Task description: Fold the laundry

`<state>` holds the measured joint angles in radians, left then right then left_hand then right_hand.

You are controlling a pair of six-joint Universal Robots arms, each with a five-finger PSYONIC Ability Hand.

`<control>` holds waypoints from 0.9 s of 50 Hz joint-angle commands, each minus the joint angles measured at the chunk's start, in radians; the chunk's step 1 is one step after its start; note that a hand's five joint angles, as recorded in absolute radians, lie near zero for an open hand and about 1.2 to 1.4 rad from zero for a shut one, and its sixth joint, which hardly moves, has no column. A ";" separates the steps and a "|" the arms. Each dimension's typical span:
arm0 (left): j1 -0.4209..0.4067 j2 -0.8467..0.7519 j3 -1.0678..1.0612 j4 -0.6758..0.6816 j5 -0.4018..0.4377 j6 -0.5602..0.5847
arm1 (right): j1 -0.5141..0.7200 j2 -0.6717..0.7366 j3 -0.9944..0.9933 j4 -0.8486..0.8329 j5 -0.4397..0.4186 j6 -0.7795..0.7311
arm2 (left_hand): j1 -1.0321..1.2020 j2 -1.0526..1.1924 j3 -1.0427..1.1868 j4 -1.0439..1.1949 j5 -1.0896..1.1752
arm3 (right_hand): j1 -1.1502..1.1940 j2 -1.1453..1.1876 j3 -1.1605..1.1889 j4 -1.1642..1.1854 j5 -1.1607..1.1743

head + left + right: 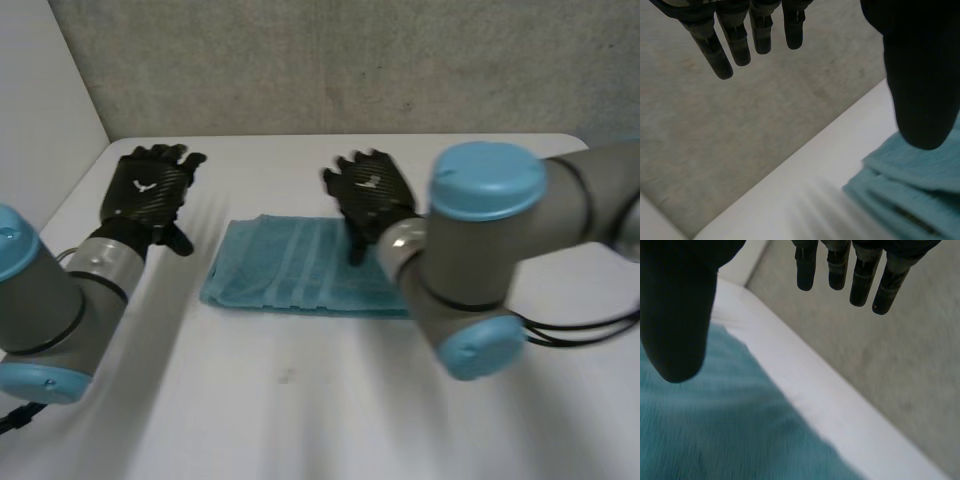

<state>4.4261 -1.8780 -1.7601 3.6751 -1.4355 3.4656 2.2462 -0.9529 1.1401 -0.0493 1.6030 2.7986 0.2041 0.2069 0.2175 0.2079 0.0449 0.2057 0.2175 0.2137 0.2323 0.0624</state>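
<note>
A teal towel lies folded into a flat rectangle at the middle of the white table. My left hand hovers to the left of the towel, apart from it, fingers straight and holding nothing. In the left wrist view its fingers point at the far wall and the towel's folded edges lie under its thumb. My right hand is raised over the towel's far right part, open and empty. The right wrist view has its thumb above the towel.
A grey wall rises behind the table's far edge. A white panel stands at the left. My right arm covers the towel's right end.
</note>
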 commanded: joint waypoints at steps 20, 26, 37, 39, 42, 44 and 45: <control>-0.094 -0.329 0.364 -0.320 -0.026 -0.091 | -0.339 -0.072 0.458 -0.165 -0.118 0.196 | 0.012 0.010 -0.001 0.009 -0.003 | 0.502 0.490 0.493 0.475 0.470; -0.079 -0.261 0.271 -0.314 -0.056 -0.089 | -0.350 -0.018 0.435 -0.155 -0.121 0.190 | 0.004 0.001 -0.010 0.000 -0.012 | 0.827 0.815 0.819 0.800 0.795; -0.080 -0.170 0.185 -0.247 -0.056 -0.086 | -0.387 -0.018 0.443 -0.147 -0.129 0.188 | 0.001 -0.002 -0.013 -0.003 -0.015 | 0.760 0.749 0.752 0.734 0.729; -0.077 -0.162 0.180 -0.239 -0.056 -0.088 | -0.387 -0.020 0.444 -0.147 -0.132 0.190 | 0.001 -0.002 -0.013 -0.003 -0.015 | 0.760 0.748 0.752 0.733 0.729; -0.071 -0.159 0.179 -0.233 -0.056 -0.088 | -0.389 -0.023 0.449 -0.147 -0.135 0.199 | 0.001 -0.002 -0.013 -0.003 -0.015 | 0.766 0.754 0.758 0.739 0.735; -0.065 -0.158 0.179 -0.233 -0.056 -0.088 | -0.388 -0.023 0.451 -0.149 -0.137 0.200 | 0.001 -0.002 -0.013 -0.003 -0.015 | 0.792 0.780 0.784 0.766 0.761; -0.063 -0.156 0.177 -0.231 -0.056 -0.088 | -0.389 -0.023 0.454 -0.149 -0.138 0.202 | 0.001 -0.002 -0.013 -0.003 -0.015 | 0.848 0.836 0.840 0.821 0.816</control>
<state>4.3502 -2.0396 -1.5826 3.4358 -1.4913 3.3789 1.8577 -0.9723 1.5848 -0.1961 1.4719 2.9906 0.2041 0.2070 0.2175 0.2079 0.0449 0.7778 0.8627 0.8569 0.8618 0.6869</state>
